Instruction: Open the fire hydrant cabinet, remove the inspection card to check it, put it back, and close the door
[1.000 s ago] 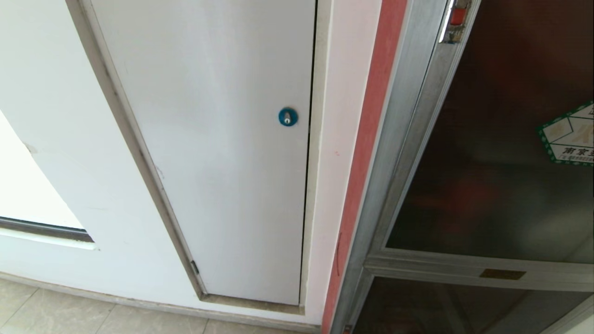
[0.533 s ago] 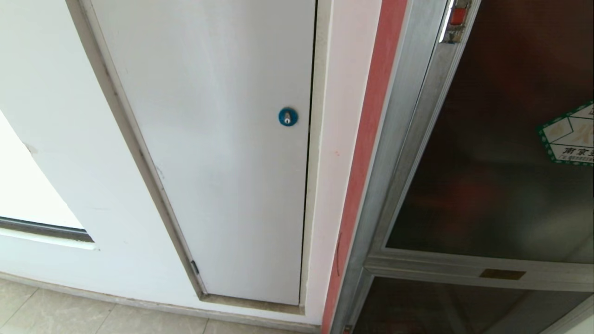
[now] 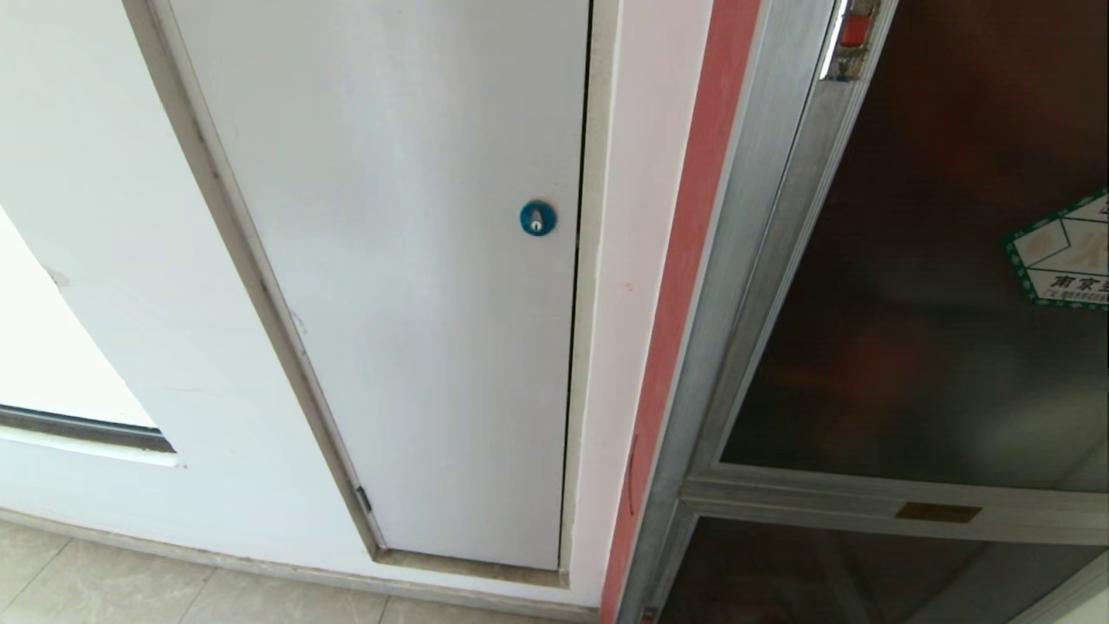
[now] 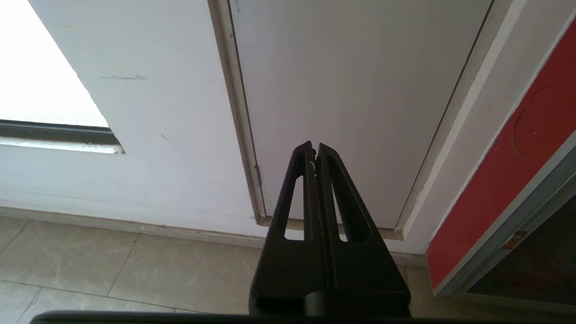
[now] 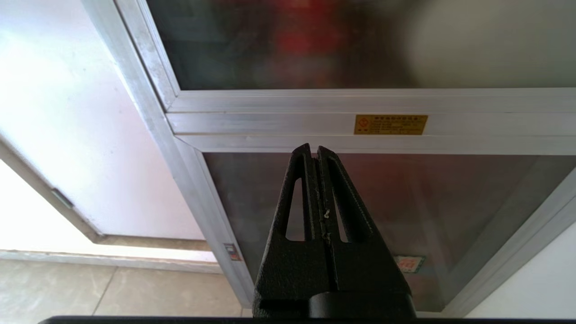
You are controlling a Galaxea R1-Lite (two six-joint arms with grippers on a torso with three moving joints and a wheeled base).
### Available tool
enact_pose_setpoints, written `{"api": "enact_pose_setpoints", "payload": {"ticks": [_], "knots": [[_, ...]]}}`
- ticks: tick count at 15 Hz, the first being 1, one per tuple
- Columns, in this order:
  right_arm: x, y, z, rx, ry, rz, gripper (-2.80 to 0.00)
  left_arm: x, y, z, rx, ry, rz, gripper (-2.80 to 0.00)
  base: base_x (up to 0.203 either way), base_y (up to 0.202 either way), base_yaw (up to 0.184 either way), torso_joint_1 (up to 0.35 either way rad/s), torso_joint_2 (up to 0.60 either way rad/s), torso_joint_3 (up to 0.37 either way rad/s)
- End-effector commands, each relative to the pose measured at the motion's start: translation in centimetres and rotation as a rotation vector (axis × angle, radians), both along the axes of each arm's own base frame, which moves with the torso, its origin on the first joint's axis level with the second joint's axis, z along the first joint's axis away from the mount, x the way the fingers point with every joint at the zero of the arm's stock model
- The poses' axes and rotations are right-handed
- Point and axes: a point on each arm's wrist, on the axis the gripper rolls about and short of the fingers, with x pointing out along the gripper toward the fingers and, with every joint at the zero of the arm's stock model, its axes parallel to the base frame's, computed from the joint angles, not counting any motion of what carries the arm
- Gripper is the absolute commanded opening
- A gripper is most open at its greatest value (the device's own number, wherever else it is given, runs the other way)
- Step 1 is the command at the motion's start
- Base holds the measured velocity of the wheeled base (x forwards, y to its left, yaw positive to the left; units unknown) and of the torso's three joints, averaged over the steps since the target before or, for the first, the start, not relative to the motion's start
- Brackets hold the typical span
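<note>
Cabinet: the fire hydrant cabinet (image 3: 745, 260) fills the right side of the head view, its grey metal frame edged by a red strip next to the wall.
Door: the door (image 3: 936, 286) of dark tinted glass sits flush in its frame, closed (red shapes show dimly through the glass).
Latch: a small red latch (image 3: 853, 30) sits at the top of the door frame's left edge.
Sticker: a green-bordered sticker (image 3: 1066, 251) is on the glass, cut off by the picture's right edge.
Lower panel: a smaller dark glass panel (image 5: 405, 202) lies below the door's bottom rail, which carries a yellow plate (image 5: 390, 124).
Inspection card: not visible in any view.
White panel: a plain white panel (image 3: 416, 260) with a blue round lock (image 3: 537, 217) is left of the cabinet.
Left gripper: the left gripper (image 4: 314, 146) has its fingers pressed together, empty, facing the white panel's lower corner above the tiled floor (image 4: 112, 265).
Right gripper: the right gripper (image 5: 313, 147) has its fingers together, holding nothing, facing the door's bottom rail.
</note>
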Motion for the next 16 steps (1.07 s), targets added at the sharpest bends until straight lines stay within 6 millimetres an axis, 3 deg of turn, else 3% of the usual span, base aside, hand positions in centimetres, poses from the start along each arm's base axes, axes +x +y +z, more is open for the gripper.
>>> {"api": "enact_pose_setpoints", "payload": {"ticks": [1, 5, 9, 16], "knots": [[-0.3, 0.0, 1.0, -0.007, -0.017, -0.012, -2.8, 0.0, 0.0, 0.0, 0.001, 0.001, -0.001, -2.8, 0.0, 0.0, 0.0, 0.0, 0.0, 0.0], [0.2, 0.0, 5.5, -0.012, 0.026, 0.0, -2.8, 0.0, 0.0, 0.0, 0.0, 0.0, 0.0, -2.8, 0.0, 0.0, 0.0, 0.0, 0.0, 0.0], [2.3, 0.2, 12.0, -0.008, 0.044, 0.068, -2.8, 0.0, 0.0, 0.0, 0.0, 0.0, -0.001, -2.8, 0.0, 0.0, 0.0, 0.0, 0.0, 0.0], [9.7, 0.7, 21.0, 0.01, 0.092, 0.279, -2.8, 0.0, 0.0, 0.0, 0.0, 0.0, -0.001, -2.8, 0.0, 0.0, 0.0, 0.0, 0.0, 0.0]]}}
